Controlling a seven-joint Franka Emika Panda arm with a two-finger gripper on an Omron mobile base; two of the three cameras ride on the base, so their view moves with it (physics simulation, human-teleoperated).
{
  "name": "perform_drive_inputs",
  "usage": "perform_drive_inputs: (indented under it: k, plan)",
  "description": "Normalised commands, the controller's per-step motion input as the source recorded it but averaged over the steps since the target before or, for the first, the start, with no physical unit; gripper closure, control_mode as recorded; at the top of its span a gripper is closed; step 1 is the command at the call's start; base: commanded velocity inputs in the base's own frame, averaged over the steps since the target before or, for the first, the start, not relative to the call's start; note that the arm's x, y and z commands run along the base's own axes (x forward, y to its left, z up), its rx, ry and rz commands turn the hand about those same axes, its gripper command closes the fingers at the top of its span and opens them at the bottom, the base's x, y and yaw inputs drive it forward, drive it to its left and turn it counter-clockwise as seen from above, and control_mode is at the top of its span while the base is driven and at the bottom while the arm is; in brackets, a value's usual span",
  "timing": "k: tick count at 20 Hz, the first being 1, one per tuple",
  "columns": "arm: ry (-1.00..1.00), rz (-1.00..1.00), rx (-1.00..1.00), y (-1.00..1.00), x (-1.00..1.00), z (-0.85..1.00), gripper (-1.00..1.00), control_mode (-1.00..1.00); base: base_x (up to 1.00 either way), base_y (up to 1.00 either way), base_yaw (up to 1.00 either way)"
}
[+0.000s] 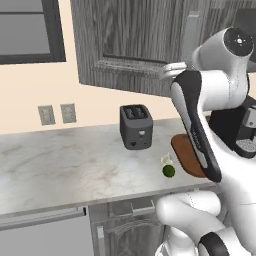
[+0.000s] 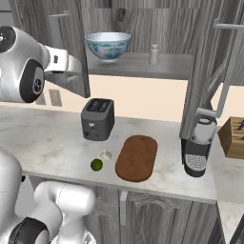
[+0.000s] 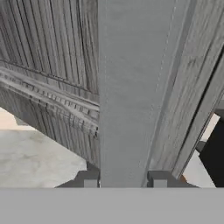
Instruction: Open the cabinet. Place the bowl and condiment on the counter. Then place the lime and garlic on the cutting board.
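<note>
The cabinet stands open, its left door swung out toward me. In the hand view my gripper is shut on that door's silver bar handle, one fingertip on each side of the bar. On the shelf inside are the blue-and-white bowl and, to its right, the small condiment shaker. Down on the marble counter the lime and the garlic lie side by side, just left of the oval cutting board. The left base view also shows lime, garlic and board.
A dark toaster stands behind the lime. A coffee machine sits right of the board under the open right door, with a knife block further right. Wall outlets are above the counter's bare left stretch.
</note>
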Motion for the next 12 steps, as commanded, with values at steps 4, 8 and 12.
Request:
perform_drive_inputs:
  k: [4, 8, 12]
  plan:
    - [-0.11, -0.01, 0.22, -0.97, -1.00, 0.22, -1.00, -1.00, 0.00, 0.00, 0.00]
    - [-0.07, 0.00, 0.42, -1.00, -0.69, 0.49, -1.00, -1.00, 0.00, 0.00, 0.00]
    - [0.08, 0.01, 0.55, -0.87, 0.67, 0.04, -1.00, -1.00, 0.00, 0.00, 0.00]
